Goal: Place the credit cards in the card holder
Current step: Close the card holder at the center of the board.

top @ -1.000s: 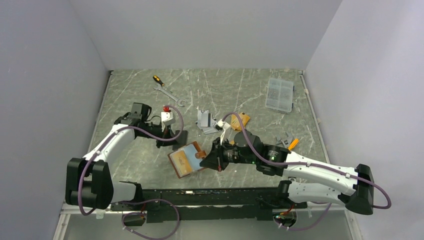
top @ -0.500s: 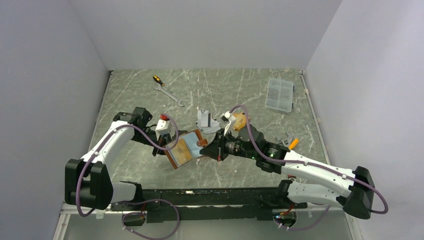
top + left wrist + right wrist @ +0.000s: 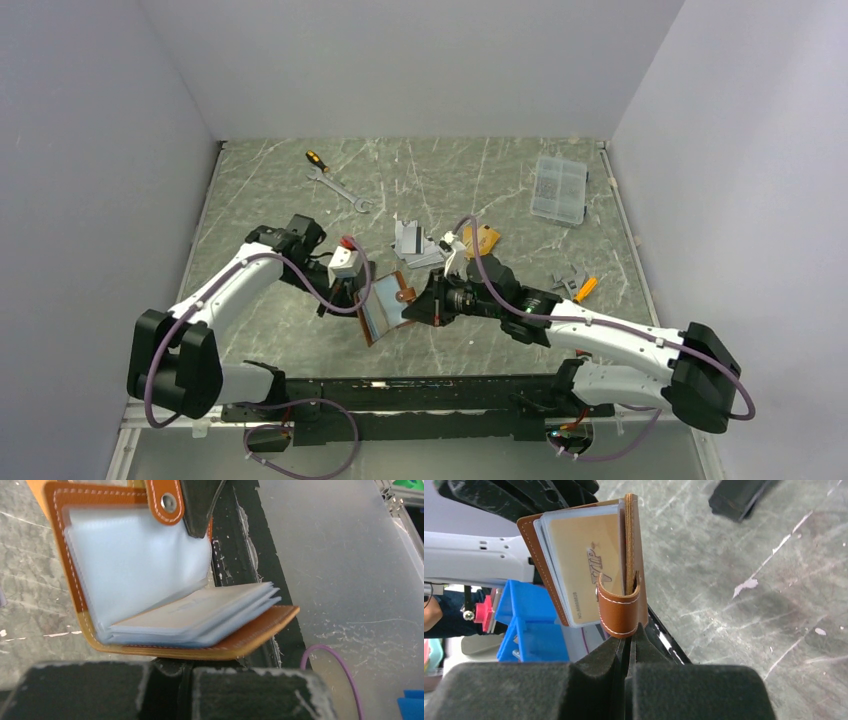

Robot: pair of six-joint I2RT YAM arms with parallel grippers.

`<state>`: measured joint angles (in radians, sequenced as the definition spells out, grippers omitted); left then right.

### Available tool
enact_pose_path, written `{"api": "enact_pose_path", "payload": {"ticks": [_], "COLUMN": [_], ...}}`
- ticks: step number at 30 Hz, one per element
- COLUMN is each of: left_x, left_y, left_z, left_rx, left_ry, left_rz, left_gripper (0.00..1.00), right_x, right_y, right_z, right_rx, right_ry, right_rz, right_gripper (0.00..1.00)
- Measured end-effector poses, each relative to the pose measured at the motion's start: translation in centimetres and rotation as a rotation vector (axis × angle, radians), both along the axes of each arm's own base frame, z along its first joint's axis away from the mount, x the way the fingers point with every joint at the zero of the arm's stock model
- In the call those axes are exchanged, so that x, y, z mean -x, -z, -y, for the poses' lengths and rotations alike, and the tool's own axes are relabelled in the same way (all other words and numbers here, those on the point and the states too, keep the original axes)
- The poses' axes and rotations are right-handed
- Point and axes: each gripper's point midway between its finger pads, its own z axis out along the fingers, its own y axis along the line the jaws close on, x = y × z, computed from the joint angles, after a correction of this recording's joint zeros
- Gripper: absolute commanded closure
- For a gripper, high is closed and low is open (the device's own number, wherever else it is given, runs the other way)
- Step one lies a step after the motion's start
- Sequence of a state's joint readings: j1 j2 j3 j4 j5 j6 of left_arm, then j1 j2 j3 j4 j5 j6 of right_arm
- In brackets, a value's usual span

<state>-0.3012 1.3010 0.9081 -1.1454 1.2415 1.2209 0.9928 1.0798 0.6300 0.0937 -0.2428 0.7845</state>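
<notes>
Tan card holder (image 3: 382,308) clamped tight in right end effector (image 3: 628,642), left end effector (image 3: 187,664) empty, pressing on the cover from outside

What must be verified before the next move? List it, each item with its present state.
1. Right gripper grip on the card holder: ok, jaws closed on the cover by the snap strap.
2. Left gripper grip: none, shut and pressing on the opposite cover from outside.
3. Holder open: ok, clear sleeves fanned apart.
4. Gold card seated in a sleeve: ok.
5. All cards in: not ok, silver-grey cards and a loose orange card lie on the table.
6. Free gripper to fetch them: not ok, right holds the holder, left is empty but pressing on it.
</notes>
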Motion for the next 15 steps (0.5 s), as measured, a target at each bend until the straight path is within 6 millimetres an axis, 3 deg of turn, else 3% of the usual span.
{"api": "enact_pose_path", "payload": {"ticks": [7, 15], "left_x": [-0.5, -3.0], "left_y": [3.7, 9.0], "left_z": [1.5, 3.4], "left_rx": [-0.108, -0.350], "left_ry": [0.018, 0.007], "left_rz": [-0.008, 0.007], "left_gripper": [1.00, 1.00], "right_x": [0.5, 1.7], "right_y": [5.2, 11.2], "right_z": [0.7, 1.9], "right_rx": [0.062, 0.129], "right_ry": [-0.015, -0.016], "right_rz": [-0.143, -0.282], "right_gripper": [1.00, 1.00]}}
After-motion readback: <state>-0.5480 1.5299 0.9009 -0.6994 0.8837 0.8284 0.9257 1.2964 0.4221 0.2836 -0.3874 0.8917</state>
